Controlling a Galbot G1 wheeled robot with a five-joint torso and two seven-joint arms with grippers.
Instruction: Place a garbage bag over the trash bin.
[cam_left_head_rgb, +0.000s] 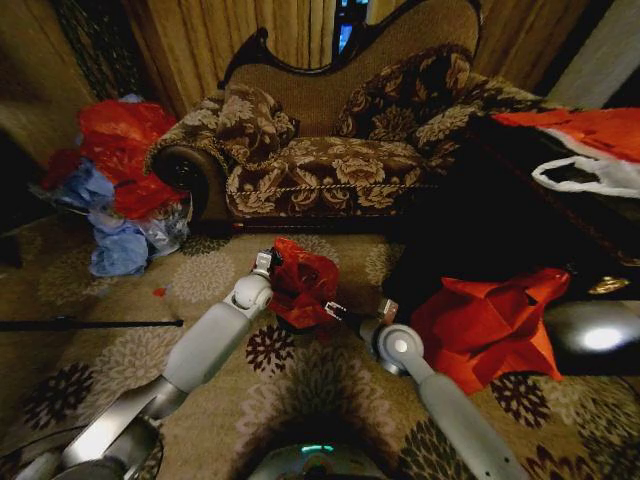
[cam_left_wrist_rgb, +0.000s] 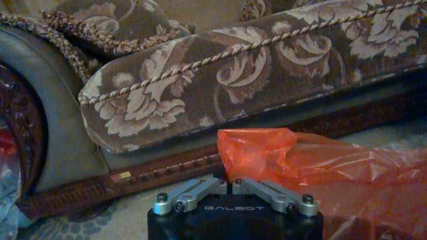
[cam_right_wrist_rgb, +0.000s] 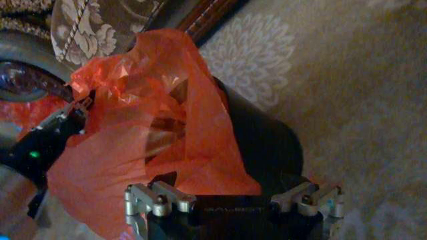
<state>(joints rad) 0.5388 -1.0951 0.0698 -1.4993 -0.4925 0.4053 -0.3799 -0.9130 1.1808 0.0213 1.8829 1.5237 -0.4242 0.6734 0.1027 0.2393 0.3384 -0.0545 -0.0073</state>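
Red-orange plastic, thin and crinkled: the garbage bag (cam_left_head_rgb: 303, 288) sits bunched on top of the trash bin (cam_right_wrist_rgb: 263, 142), which stands on the patterned carpet (cam_left_head_rgb: 200, 280) just in front of the sofa (cam_left_head_rgb: 330, 150). In the right wrist view the bag drapes over the bin's rim and partly down its black side; much of that side is still bare. Left hand (cam_left_head_rgb: 262, 264) is at the bag's left edge, its fingers (cam_left_wrist_rgb: 193, 192) closed together with the film just beside them; whether they pinch plastic cannot be told. Right hand (cam_left_head_rgb: 345, 313) is at the bag's right edge, jaws spread wide apart at the bin's near side, holding nothing that can be made out. Surroundings: the sofa's floral front and dark wooden base rail stand close behind the bin. One loose red-orange sheet (cam_left_head_rgb: 490, 325) lies on the carpet to the right, near the right arm. A heap of red and pale blue bags (cam_left_head_rgb: 115, 190) lies well apart at the left, beside the sofa's armrest. On the dark table (cam_left_head_rgb: 560, 200) at the right: one more red-orange piece (cam_left_head_rgb: 590, 128) and one white bag with handles (cam_left_head_rgb: 590, 175). Count: one bin, one bag on it, two hands.
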